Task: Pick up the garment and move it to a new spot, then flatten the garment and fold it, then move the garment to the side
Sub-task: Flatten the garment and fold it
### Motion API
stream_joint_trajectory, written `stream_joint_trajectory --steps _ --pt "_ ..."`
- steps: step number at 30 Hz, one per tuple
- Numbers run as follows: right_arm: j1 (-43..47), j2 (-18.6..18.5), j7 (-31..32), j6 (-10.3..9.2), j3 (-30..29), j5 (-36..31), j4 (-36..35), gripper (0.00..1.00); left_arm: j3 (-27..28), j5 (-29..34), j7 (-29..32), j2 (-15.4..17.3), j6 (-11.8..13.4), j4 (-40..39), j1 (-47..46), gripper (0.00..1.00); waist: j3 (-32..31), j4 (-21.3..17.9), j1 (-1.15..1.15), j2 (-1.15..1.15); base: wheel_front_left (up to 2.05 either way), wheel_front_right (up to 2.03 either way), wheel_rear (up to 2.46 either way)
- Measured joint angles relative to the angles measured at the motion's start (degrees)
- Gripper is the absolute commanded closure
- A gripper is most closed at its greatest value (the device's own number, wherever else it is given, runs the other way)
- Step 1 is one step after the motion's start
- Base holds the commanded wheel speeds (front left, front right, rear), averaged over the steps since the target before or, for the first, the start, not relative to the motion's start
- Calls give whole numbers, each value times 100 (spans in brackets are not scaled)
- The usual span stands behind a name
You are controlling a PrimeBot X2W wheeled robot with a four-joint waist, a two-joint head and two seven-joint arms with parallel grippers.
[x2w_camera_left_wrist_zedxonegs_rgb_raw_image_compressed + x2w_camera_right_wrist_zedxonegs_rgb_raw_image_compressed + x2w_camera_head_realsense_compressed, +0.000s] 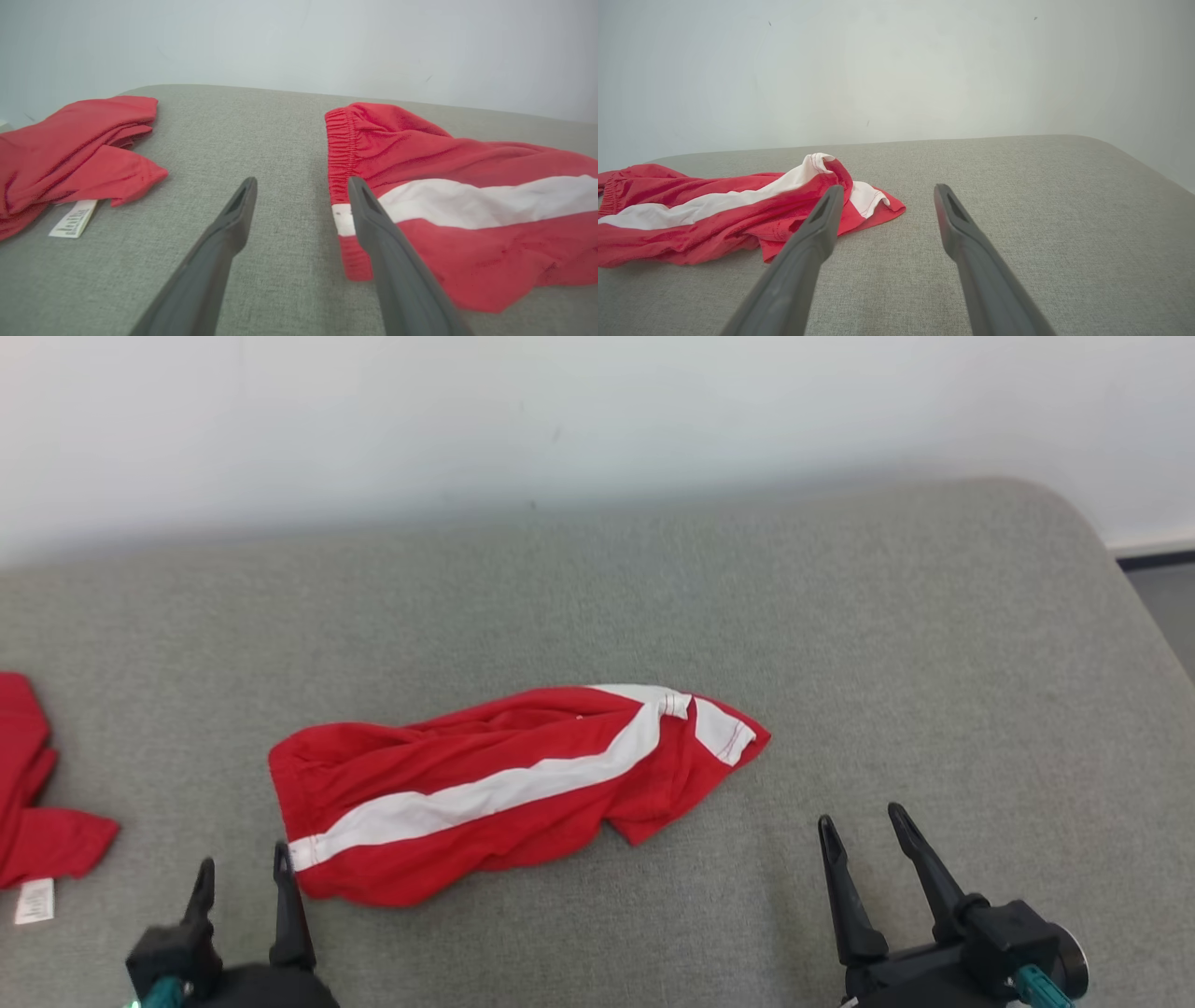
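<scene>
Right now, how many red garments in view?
2. White-striped red shorts lie mid-surface; a plain red garment lies far left, cut off by the frame, so more may be hidden.

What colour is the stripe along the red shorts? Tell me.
White: the stripe runs lengthwise across the shorts, clearest in the head view.

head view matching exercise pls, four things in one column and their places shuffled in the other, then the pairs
1 striped shorts
2 plain red garment
3 left gripper
4 right gripper

a lower right, open
b left edge, cut off by the frame
c middle of the grey cushion
d lower left, open, next to the striped shorts

Pairs: 1-c; 2-b; 3-d; 4-a
</scene>
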Motion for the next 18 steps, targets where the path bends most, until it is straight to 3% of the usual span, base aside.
stream_joint_trajectory --steps 10,18 --pt "289 89 -1 0 -191 -121 4 0 -305 127 0 -78 -43 -860 1022 0 -607 234 -1 0 0 0 0" --pt "441 133 -1 0 -285 -199 9 0 -621 104 0 -79 144 -1214 1540 0 -891 498 -1 0 0 0 0"
